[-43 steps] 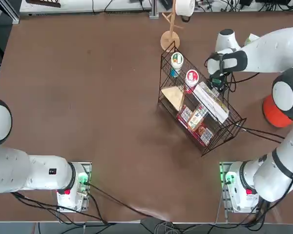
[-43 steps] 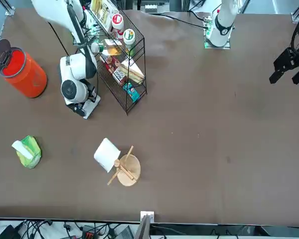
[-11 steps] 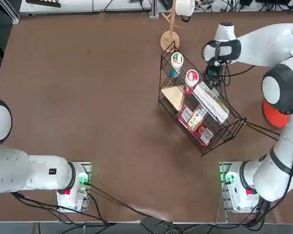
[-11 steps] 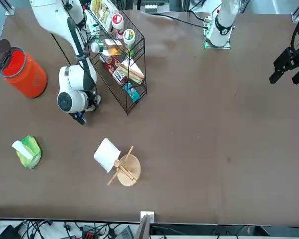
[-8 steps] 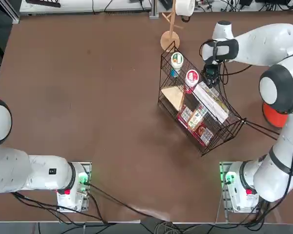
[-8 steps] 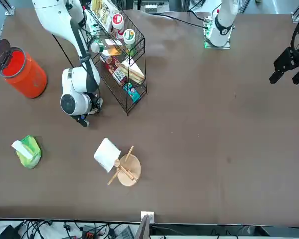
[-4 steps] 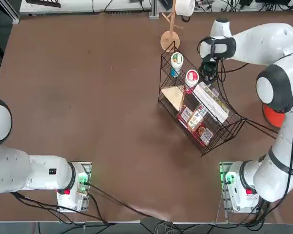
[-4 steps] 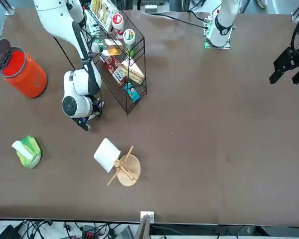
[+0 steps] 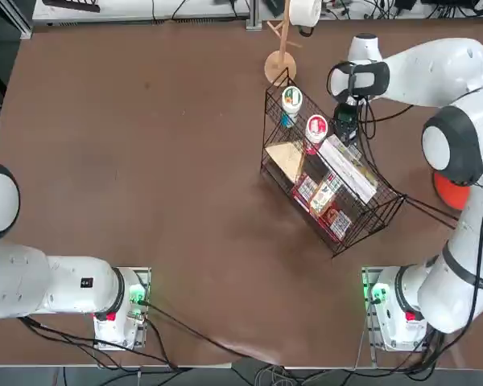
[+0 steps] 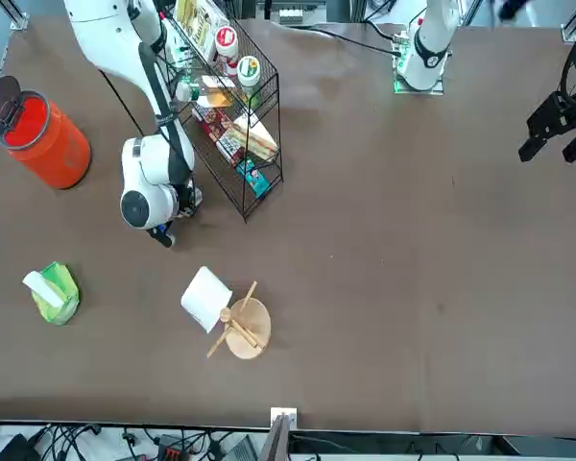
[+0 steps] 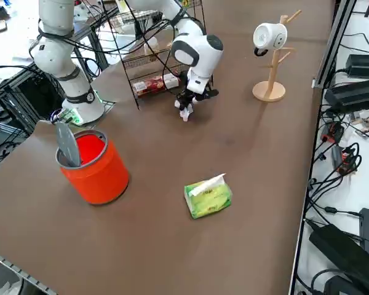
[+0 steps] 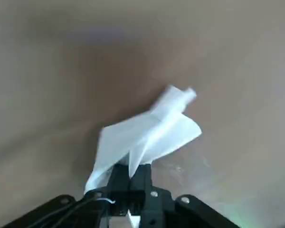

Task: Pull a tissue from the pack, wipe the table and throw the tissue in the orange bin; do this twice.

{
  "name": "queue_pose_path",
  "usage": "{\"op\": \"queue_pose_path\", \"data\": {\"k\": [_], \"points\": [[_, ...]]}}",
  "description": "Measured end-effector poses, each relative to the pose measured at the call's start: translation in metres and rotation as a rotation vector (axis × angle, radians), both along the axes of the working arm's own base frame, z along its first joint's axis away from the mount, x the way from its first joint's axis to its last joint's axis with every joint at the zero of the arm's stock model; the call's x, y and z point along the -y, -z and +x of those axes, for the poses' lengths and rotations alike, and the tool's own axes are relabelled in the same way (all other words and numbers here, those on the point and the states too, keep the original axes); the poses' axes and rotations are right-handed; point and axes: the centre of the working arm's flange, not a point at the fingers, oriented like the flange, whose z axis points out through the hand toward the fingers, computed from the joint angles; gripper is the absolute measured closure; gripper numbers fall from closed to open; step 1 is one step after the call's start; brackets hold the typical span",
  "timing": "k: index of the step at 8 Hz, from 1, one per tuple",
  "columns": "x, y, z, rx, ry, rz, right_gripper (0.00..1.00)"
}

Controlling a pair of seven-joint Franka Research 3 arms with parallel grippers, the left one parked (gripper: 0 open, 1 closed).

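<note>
White, crumpled tissue [image 12: 147, 135] sticks out from the right gripper [image 12: 129, 183], pinched tight between its fingers. From the side, the tissue [image 11: 185, 112] is at the table [image 11: 246, 153] beside the wire rack [image 11: 149, 70]; the green pack [image 11: 208, 195] and orange bin [image 11: 93, 166] sit nearer.

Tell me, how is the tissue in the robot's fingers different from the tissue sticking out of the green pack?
The held tissue hangs loose and crumpled, pinched in the shut right gripper beside the wire rack; the pack's tissue is a small tidy flap. The held one is all out and touches the table; the other is mostly tucked inside the pack. Both are white.
</note>
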Motion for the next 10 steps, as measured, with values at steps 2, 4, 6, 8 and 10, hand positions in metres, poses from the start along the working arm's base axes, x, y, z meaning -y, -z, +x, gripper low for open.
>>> {"op": "queue_pose_path", "data": {"k": [2, 4, 6, 8, 10], "points": [[0.017, 0.002, -0.013, -0.025, -0.026, -0.007, 0.99], [0.033, 0.003, -0.021, -0.036, -0.032, -0.005, 0.99], [0.032, -0.002, -0.017, -0.02, -0.034, -0.003, 0.99], [0.03, -0.046, 0.009, -0.007, -0.029, 0.018, 0.99], [0.05, -0.124, 0.03, 0.011, -0.033, 0.011, 0.99]]}}
